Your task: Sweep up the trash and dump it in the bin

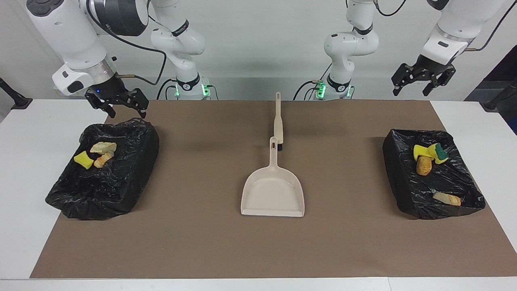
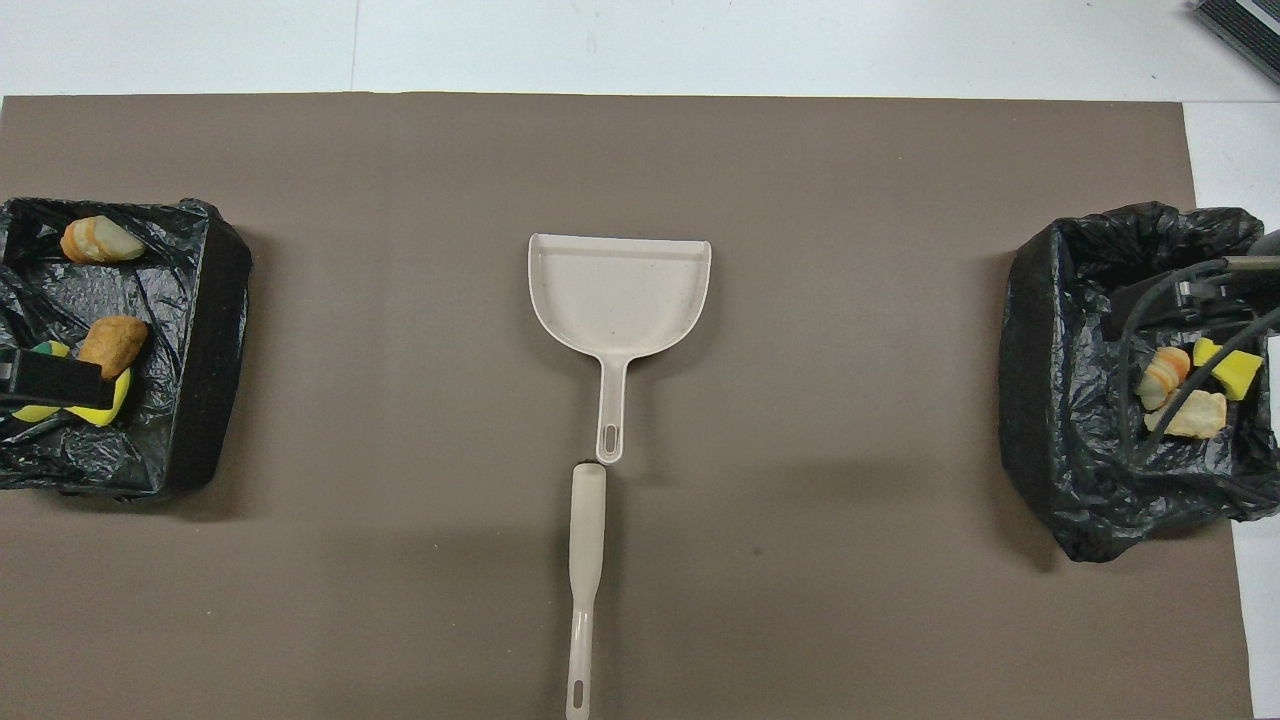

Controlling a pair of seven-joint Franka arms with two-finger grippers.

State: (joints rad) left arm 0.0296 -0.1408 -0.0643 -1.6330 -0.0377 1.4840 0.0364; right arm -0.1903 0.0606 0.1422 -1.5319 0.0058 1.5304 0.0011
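Trash lies in two black-bagged bins. The bin point(image 1: 145, 149) point(image 2: 1040, 380) at the right arm's end holds a yellow sponge chunk point(image 1: 83, 160) and two bread-like lumps point(image 1: 103, 147). The bin point(image 1: 394, 169) point(image 2: 215, 340) at the left arm's end holds a yellow sponge point(image 1: 421, 151), a green-backed sponge point(image 1: 440, 153), a brown lump point(image 1: 423, 165) and a tan lump point(image 1: 446, 199). A beige dustpan point(image 1: 273, 190) point(image 2: 618, 295) and a brush point(image 1: 278, 121) point(image 2: 585, 570) lie mid-table, end to end. My right gripper point(image 1: 126, 110) hangs open high above its bin's robot-side rim. My left gripper point(image 1: 409, 92) is open, high above its bin.
A brown mat point(image 1: 202, 242) covers most of the white table point(image 1: 24, 161). Both arm bases point(image 1: 190, 87) stand at the robots' edge. The brush's head lies by the dustpan's handle end.
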